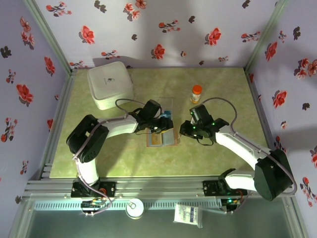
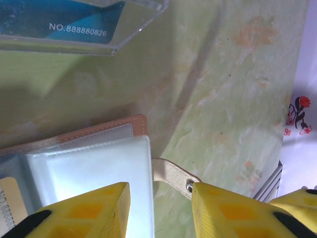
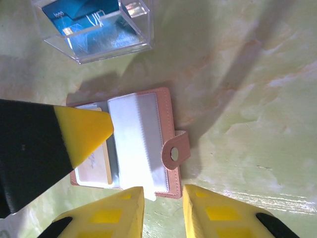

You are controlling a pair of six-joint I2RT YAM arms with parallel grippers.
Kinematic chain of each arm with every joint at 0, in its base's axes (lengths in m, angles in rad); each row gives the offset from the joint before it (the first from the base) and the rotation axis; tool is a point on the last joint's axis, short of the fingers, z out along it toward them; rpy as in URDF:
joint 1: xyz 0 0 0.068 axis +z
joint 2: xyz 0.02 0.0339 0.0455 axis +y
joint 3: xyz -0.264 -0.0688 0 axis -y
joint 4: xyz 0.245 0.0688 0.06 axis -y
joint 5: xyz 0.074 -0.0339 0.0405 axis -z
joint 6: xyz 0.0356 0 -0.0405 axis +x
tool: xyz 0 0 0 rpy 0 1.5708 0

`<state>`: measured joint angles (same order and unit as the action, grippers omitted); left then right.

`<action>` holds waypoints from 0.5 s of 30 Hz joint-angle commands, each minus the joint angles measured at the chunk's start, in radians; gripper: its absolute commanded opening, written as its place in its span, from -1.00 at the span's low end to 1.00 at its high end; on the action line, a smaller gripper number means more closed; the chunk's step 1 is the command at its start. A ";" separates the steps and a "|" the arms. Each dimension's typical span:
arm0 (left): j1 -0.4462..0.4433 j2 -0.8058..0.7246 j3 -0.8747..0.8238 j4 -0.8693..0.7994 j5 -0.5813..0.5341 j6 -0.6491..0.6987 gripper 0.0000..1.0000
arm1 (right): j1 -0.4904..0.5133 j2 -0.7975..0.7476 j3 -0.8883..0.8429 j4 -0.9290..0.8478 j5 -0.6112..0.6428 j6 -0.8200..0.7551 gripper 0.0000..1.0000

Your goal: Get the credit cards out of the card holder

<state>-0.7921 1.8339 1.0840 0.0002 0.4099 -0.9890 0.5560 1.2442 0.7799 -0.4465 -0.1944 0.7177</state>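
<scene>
Yellow left pincer (image 2: pixel 159 198) ajar over card holder (image 2: pixel 113 125)

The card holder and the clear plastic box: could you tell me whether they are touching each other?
Apart. The right wrist view shows a strip of bare green table between the card holder and the clear plastic box.

The left arm (image 1: pixel 106 126) bends at a raised elbow and reaches toward 3 o'clock. The left gripper (image 2: pixel 161 191) points down, its yellow fingers (image 2: pixel 99 208) parted. The right arm (image 1: pixel 242 148) stretches toward 10 o'clock. The right gripper (image 3: pixel 163 191) is near the left one, its fingers (image 3: pixel 218 213) slightly apart.
</scene>
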 commanded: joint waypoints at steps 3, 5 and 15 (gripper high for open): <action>-0.001 0.048 0.026 -0.001 0.033 0.007 -0.25 | -0.004 -0.028 -0.016 0.011 -0.025 0.030 -0.46; -0.001 0.055 0.030 0.012 0.038 0.003 -0.25 | -0.002 -0.032 -0.021 0.021 -0.035 0.040 -0.46; 0.044 -0.047 -0.056 0.028 0.034 0.020 -0.25 | 0.044 0.031 0.000 0.088 -0.066 0.074 -0.47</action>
<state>-0.7734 1.8576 1.0687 0.0158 0.4324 -0.9886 0.5804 1.2457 0.7685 -0.3985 -0.2417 0.7681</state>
